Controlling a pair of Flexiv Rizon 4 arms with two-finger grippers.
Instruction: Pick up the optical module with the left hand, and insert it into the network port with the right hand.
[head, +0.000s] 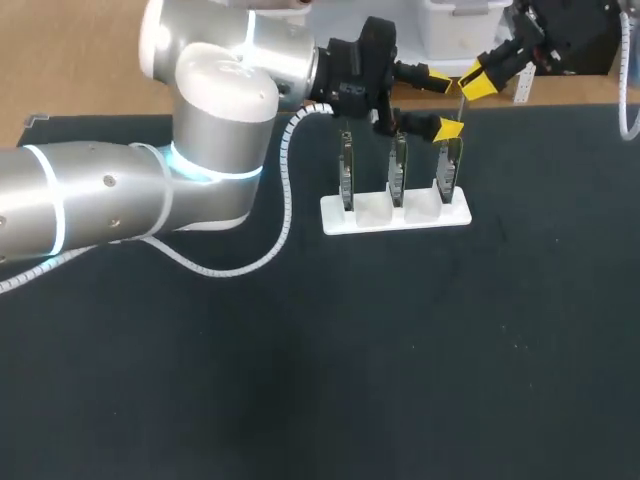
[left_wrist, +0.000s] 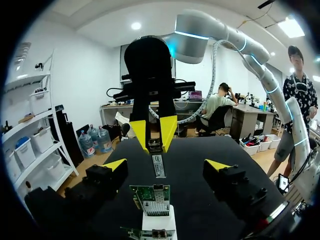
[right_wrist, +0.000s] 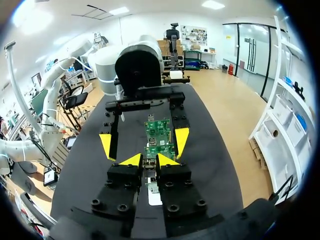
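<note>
- The right hand (left_wrist: 152, 135) gripped the module (left_wrist: 158, 166) by its upper end, both yellow tips pinched on it and its free end pointing down
- The left hand (head: 445, 103) was open, with nothing between its tips; they stood wide apart on either side of the module without touching it
- The module hung above the card (left_wrist: 150, 199) at the right end of the rack (head: 360, 215), which stood on the counter (head: 300, 380) with three cards upright in a row
- In the left wrist view a gap showed between the module's lower end and the card's top edge, so it was not yet seated; the port itself could not be made out clearly
- Judged from this, the pick-up and hand-over were done and the insertion was the step in hand
- The next move would call for squaring the module's end with the port opening, then a straight push along the module's own axis with the grip kept firm
- A tilted approach could catch the card's edge or rock the rack, and the left hand sat near enough that it would do well to stay clear of the path
</note>
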